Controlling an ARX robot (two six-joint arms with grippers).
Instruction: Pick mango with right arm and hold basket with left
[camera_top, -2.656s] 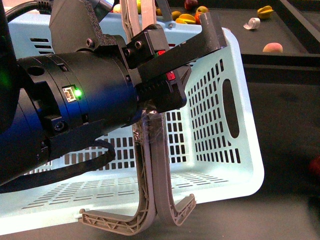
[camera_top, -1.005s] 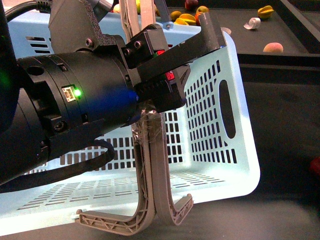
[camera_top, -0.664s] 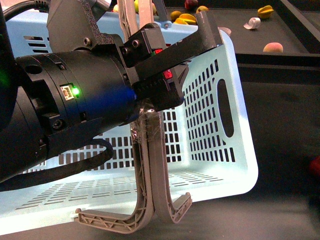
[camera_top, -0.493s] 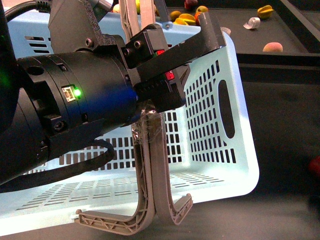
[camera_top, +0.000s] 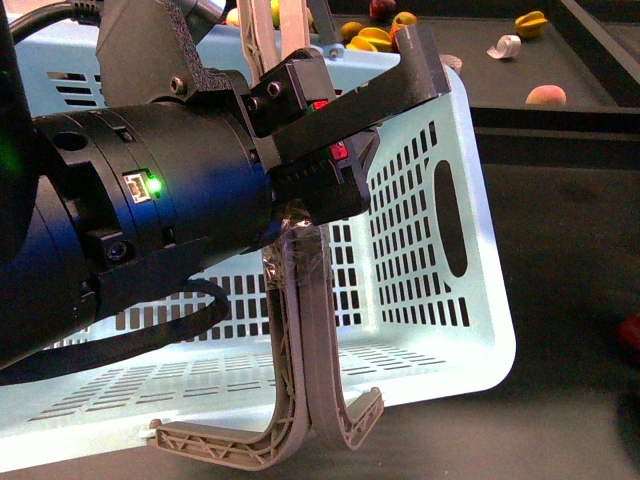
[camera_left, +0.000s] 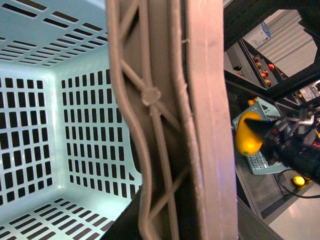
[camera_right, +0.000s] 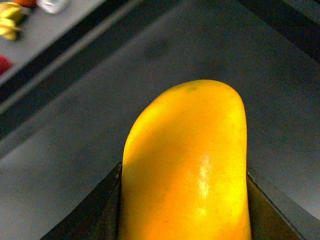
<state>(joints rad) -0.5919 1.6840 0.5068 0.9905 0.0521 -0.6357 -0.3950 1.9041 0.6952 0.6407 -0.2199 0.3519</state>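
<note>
The right gripper (camera_right: 185, 212) is clamping the mango (camera_right: 185, 145). One dark finger (camera_right: 95, 210) is pressing on each long side, and the fruit's rounded end is sticking out beyond them, with dark table (camera_right: 75, 125) behind it. In the left wrist view the right gripper (camera_left: 267, 142) is showing far off past the handles, carrying the mango (camera_left: 247, 137) at its tip, well apart from the basket (camera_left: 45, 125). The right arm is reaching in from the edge of that view and is not appearing in the front view.

The left gripper (camera_top: 370, 120) is gripping shut on the two handles (camera_top: 300, 330) of the basket (camera_top: 440, 330). They are lying pressed together, wrapped in clear tape just beside the jaws, and running upright across the front view. The left arm (camera_top: 140, 220) is lying roughly level across the left of that view, with its green light glowing and one finger pointing up over the basket's rim. The basket is sitting tilted, with its slotted floor and one wall with an oval hand-hole facing the camera.

There is one mango, one basket and two handles. On the far surface there are one white roll (camera_top: 505, 46), one star fruit (camera_top: 530, 21), one pale round fruit (camera_top: 545, 95) and a small cluster of fruits (camera_top: 372, 36) too crowded to count.
</note>
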